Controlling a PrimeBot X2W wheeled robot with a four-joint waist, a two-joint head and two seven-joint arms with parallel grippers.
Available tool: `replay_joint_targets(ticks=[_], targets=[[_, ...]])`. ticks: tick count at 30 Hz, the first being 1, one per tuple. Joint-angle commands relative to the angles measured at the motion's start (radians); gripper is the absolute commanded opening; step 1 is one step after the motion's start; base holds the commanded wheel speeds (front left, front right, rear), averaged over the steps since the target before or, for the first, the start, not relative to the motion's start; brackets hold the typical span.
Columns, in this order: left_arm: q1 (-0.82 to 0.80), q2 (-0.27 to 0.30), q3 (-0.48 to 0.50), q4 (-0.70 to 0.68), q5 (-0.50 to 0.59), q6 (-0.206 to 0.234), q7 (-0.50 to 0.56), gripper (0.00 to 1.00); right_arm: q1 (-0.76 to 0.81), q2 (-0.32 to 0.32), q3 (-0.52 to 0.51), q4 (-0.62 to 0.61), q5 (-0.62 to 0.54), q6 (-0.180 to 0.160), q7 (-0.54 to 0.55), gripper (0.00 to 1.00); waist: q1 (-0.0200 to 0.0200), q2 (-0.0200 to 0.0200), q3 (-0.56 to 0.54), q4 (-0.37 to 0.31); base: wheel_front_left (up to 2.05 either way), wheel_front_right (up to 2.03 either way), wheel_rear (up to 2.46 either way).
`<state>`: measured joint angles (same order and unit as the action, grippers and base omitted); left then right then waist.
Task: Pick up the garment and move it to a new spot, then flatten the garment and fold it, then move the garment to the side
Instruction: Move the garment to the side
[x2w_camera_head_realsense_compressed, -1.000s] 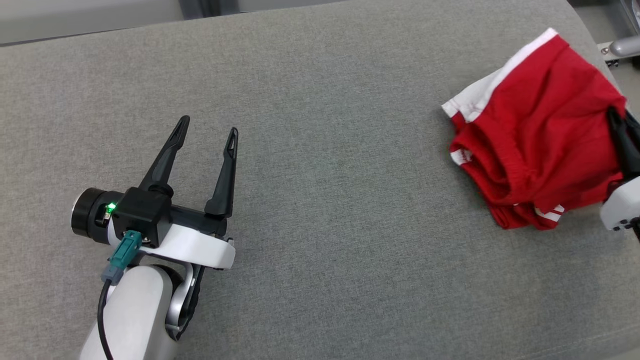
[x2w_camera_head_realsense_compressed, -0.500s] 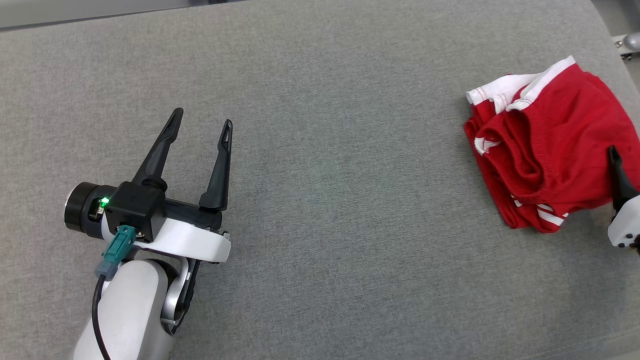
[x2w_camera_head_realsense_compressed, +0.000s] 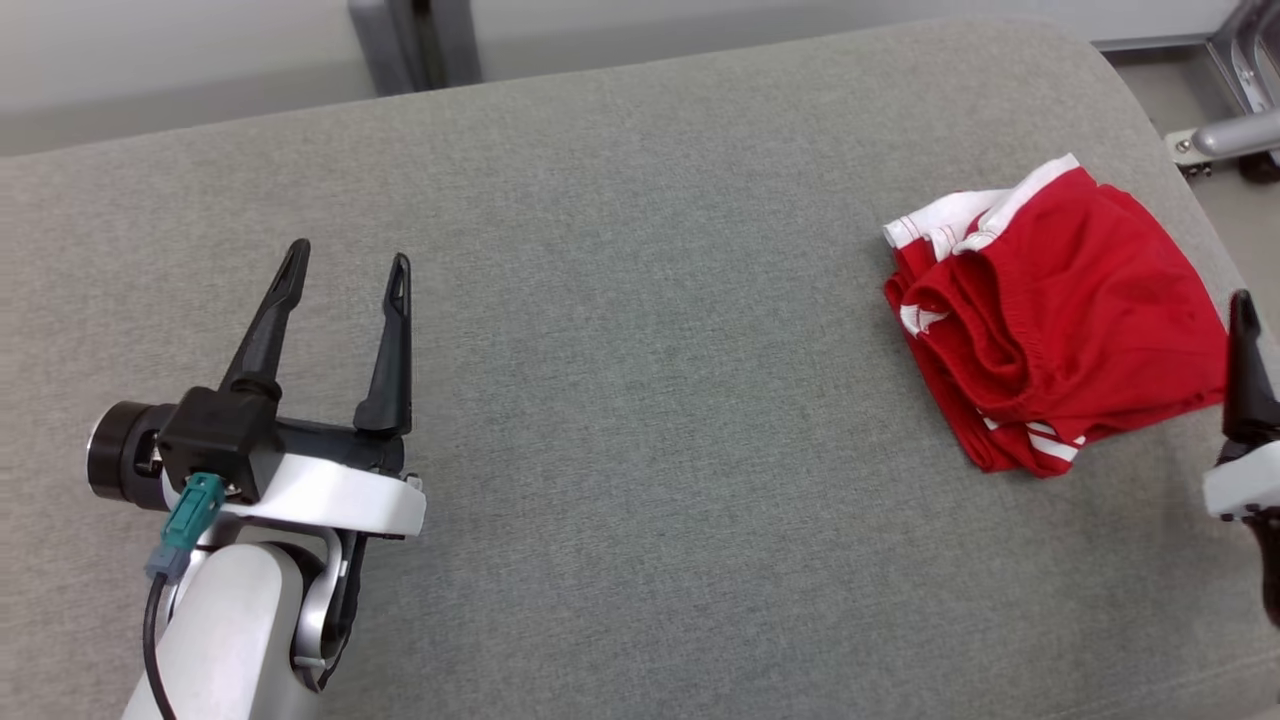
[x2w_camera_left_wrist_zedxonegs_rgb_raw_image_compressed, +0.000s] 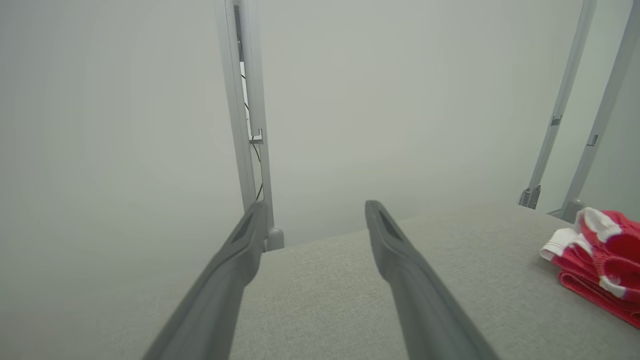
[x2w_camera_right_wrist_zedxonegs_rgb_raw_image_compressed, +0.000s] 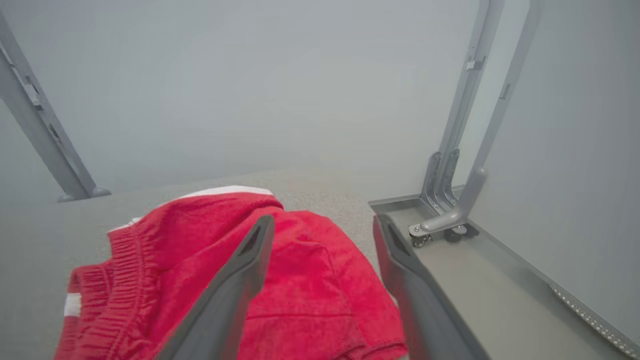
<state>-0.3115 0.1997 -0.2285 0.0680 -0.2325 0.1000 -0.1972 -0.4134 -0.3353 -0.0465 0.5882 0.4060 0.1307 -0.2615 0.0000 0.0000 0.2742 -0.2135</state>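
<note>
Your right gripper (x2w_camera_right_wrist_zedxonegs_rgb_raw_image_compressed: 322, 222) has just let go of the garment (x2w_camera_head_realsense_compressed: 1080, 310). A second ago its jaws were closed on the right edge; now they stand wide, just beside it. The garment lies in a compact bundle near the right end of the surface (x2w_camera_head_realsense_compressed: 640, 420). Your left gripper (x2w_camera_head_realsense_compressed: 348, 255) is wide open too, well apart. The right gripper is still moving.

No words, numbers or brand names can be read anywhere. The red garment (x2w_camera_head_realsense_compressed: 1080, 310) carries a small white mark (x2w_camera_head_realsense_compressed: 913, 318) near its left edge, just below the white band (x2w_camera_head_realsense_compressed: 1030, 190), but it is too small and creased to tell whether it is a letter or a logo. The white stripes (x2w_camera_head_realsense_compressed: 1045, 442) at its lower edge are plain trim, not writing.
</note>
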Motion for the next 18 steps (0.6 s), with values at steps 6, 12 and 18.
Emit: replay_joint_targets(ticks=[6,12,18], targets=[[0.042,0.000,0.023,-0.022,-0.017,0.031,-0.005,1.00,0.102,0.111,-0.025,-0.315,-0.079,0.000,-0.003,1.00,0.0000,0.0000,-0.045,0.068,0.00,0.00,0.00],[0.096,-0.003,0.040,-0.033,-0.029,0.062,-0.010,1.00,0.176,0.208,0.019,-0.534,-0.152,0.000,0.062,1.00,0.0000,0.0000,-0.087,0.141,0.00,0.00,0.00],[0.166,-0.003,0.030,-0.053,-0.036,0.075,0.005,1.00,0.261,0.252,0.032,-0.602,-0.212,0.000,0.128,1.00,0.0000,0.0000,-0.146,0.186,0.00,0.00,0.00]])
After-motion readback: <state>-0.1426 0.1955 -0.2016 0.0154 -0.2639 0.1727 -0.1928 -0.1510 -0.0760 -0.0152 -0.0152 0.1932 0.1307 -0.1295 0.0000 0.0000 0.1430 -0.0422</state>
